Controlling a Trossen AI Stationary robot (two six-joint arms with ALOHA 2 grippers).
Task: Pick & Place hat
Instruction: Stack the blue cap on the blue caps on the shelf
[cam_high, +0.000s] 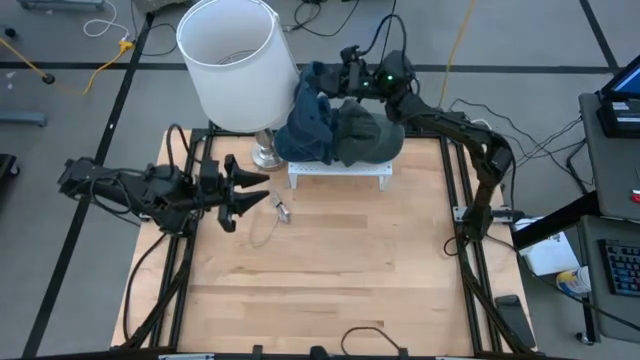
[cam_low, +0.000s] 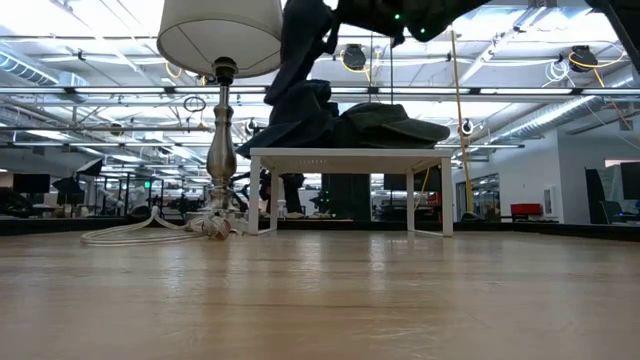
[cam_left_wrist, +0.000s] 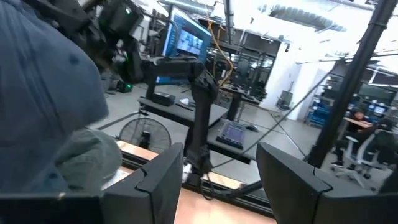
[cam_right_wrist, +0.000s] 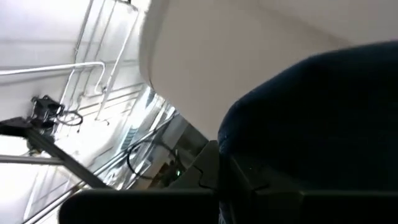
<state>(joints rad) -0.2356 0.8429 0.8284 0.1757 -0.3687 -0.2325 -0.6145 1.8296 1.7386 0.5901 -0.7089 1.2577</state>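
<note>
While left jaws (cam_high: 250, 192) hover spread, right jaws (cam_high: 322, 78) (raised) pinch the blue hat (cam_high: 308, 118).

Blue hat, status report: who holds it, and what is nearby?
Right gripper shut on blue hat, lifted above white stand. Left gripper open, empty, waiting left. Green hat on stand; lamp close beside.

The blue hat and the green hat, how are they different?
The blue hat is dark blue; the green hat is dark green. The blue hat hangs lifted, pinched by the right gripper, drooping beside the lamp; the green hat lies flat on the white stand, nothing holding it. Both are soft caps over the same stand.
</note>
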